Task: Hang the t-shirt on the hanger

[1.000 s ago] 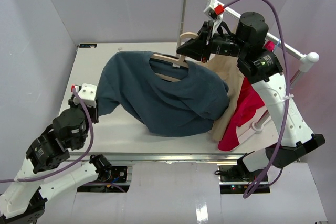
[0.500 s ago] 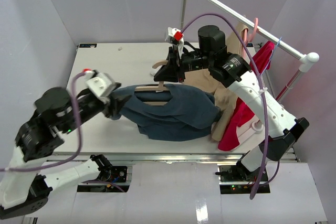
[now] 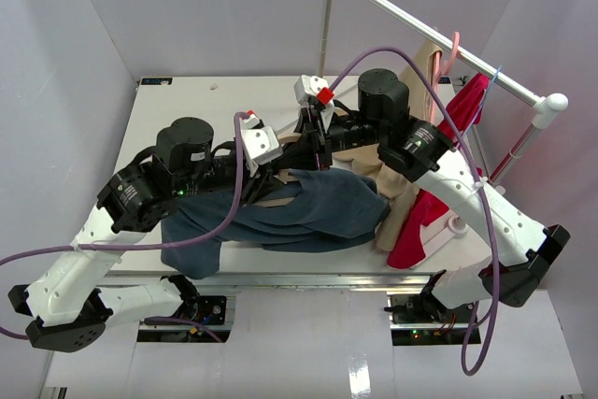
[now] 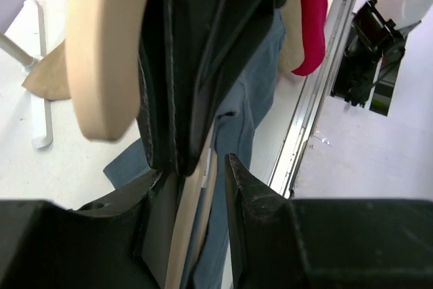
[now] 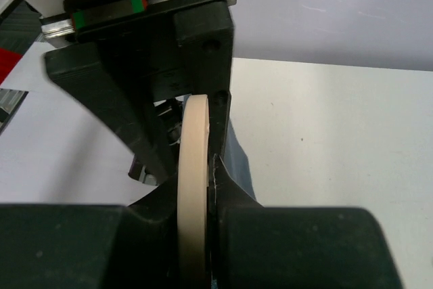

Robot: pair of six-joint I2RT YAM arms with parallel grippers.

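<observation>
Three grey walls (image 3: pixel 215 7) around white table (image 3: pixel 177 105), right pincer (image 5: pixel 197 181) clamping hanger (image 5: pixel 194 126), left pincer (image 4: pixel 193 174) astride it, grip unclear.

— What does the room look like?
— A white table (image 3: pixel 187 100) fills the middle, and plain pale lilac walls (image 3: pixel 215 7) close it in at the back and on both sides.
— Is there other furniture?
— A white clothes rail (image 3: pixel 439 39) slants above the table's right side, with a round knob at each end.
— And the floor (image 3: pixel 308 352)?
— It is glossy white and catches a streak of light (image 3: pixel 360 376).
</observation>
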